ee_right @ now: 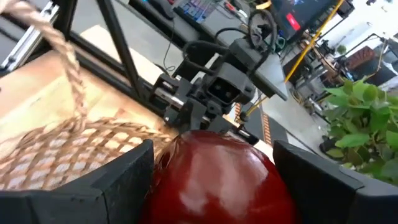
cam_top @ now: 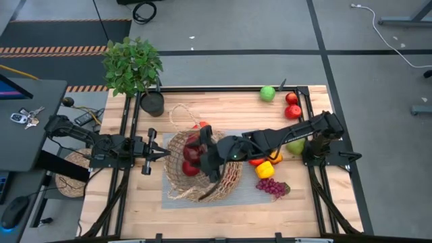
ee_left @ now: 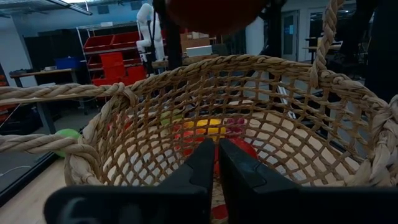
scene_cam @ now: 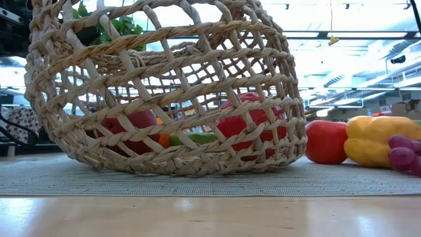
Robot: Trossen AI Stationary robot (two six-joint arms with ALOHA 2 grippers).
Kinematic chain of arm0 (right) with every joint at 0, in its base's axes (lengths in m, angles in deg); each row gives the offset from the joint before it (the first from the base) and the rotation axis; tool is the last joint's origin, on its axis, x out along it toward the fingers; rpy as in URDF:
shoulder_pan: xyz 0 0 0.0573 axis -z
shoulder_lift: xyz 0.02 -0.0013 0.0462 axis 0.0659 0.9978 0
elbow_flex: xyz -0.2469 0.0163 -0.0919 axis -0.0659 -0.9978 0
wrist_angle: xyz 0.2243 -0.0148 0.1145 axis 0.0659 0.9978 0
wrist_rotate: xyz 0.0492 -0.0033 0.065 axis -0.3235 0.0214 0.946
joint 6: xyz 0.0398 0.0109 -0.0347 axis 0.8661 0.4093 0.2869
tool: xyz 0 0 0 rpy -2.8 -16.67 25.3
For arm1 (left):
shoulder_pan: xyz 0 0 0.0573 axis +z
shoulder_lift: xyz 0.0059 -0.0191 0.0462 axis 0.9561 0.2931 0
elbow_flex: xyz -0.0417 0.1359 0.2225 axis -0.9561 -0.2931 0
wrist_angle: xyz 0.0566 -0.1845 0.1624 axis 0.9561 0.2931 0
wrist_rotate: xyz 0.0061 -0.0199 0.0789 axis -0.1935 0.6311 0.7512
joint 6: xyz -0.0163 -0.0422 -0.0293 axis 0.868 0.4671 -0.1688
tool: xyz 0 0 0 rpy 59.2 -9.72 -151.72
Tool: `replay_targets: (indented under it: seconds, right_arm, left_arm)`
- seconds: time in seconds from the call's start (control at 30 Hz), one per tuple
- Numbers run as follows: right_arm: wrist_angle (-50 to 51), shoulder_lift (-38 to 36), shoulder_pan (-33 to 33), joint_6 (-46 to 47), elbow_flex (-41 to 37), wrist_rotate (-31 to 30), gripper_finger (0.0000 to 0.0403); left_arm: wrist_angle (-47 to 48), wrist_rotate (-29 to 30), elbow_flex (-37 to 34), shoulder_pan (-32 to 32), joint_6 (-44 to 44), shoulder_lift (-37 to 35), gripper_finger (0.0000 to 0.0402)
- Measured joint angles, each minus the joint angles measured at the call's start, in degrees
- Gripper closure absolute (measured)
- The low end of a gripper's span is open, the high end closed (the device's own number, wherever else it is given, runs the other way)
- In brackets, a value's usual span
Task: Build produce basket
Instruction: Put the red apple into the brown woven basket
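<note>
The tan wicker basket [cam_top: 202,169] stands on a grey mat [cam_top: 174,197] at the middle of the table. Red apples [scene_cam: 247,122] and a green piece [scene_cam: 197,139] lie in it. My right gripper [cam_top: 201,152] reaches in from the table's right and hovers over the basket's opening, shut on a dark red apple [ee_right: 214,180]. My left gripper [ee_left: 216,163] is shut at the basket's left rim [cam_top: 169,154], its fingers reaching in over the rim. More produce lies right of the basket: a yellow piece [cam_top: 264,169], grapes [cam_top: 272,187] and a green pear [cam_top: 295,146]. My right gripper pinches the dark red apple by two opposite sides [ee_right: 163,177], one finger [ee_right: 121,177] on each side. The fingers come from the table's right, slanting a little downward. The apple is lifted clear, above the basket's opening. My left gripper's shut fingers lie over the basket's left rim; whether they touch it I cannot tell.
A potted leafy plant [cam_top: 133,64] stands at the far left corner. A green apple [cam_top: 268,93] and two red apples [cam_top: 291,105] lie at the far right. A flat woven disc [cam_top: 71,174] lies left of the table. The basket's looped handle [cam_top: 179,115] rises on its far side.
</note>
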Motion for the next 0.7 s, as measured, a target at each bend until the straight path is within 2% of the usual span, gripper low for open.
replay_targets:
  seconds: [0.7]
  right_arm:
    - [0.6,0.3,0.0,0.0,0.0,-0.9,0.0076]
  left_arm:
    - [0.0,0.0,0.0,0.0,0.0,0.0,0.0366]
